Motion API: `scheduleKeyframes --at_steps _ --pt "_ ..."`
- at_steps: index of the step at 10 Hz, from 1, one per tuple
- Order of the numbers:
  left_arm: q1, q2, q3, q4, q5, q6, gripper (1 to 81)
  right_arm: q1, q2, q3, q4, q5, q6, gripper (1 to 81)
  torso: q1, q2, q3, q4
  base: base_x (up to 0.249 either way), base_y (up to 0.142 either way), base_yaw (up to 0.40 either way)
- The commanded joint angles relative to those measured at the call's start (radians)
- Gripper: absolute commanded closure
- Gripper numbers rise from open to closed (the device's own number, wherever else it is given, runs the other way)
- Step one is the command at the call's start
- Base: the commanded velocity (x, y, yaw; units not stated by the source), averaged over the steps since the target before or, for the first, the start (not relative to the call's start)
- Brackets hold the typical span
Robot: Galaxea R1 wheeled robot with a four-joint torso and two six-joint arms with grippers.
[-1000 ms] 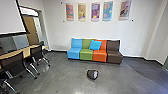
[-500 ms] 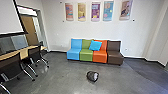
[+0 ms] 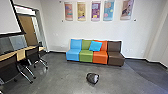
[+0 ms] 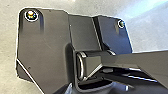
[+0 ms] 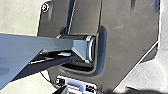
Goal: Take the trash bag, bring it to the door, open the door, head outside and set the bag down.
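**Trash bag on floor, ahead of robot, in front of seat row**

Trash bag (image 3: 92,78): dark, rounded, pale patch on one side. It rests on the grey floor (image 3: 60,77), apart from all furniture.

Jaw state: how far the left gripper and the right gripper stand open cannot be told from the wrist views; what either has hold of cannot be told, except that the bag lies free of both.

Beyond the bag, four seats stand side by side against the white wall (image 3: 56,27). Order from left to right: blue seat (image 3: 73,55), green seat (image 3: 85,56), orange seat (image 3: 100,58), brown seat (image 3: 115,58). A bright blue cushion (image 3: 95,46) leans, tilted, across the green and orange backs. Five coloured posters (image 3: 95,11) hang in a row above.

Left side: light-topped table (image 3: 22,53), with dark chairs (image 3: 33,54) on metal legs drawn up along it. Above it, a grey, glassy divider with a dark frame along its top. Past the divider, a tan panel (image 3: 27,28) shows in a wall opening.

Both wrist views: the robot's own dark plate, pale floor around it.
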Motion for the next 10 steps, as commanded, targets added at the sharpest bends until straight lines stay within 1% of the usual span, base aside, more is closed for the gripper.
scheduleKeyframes --at_steps 1,10 --pt "-0.048 0.006 0.010 -0.006 0.054 -0.003 1.0 0.050 -0.008 0.009 0.007 -0.058 -0.005 1.0 0.000 0.000 0.000 0.000 0.156 0.000 0.000" --pt "-0.049 0.001 0.010 -0.009 0.052 -0.004 1.0 0.051 -0.004 -0.001 0.008 -0.058 -0.005 1.0 0.000 0.000 0.000 0.000 0.154 0.000 0.000"
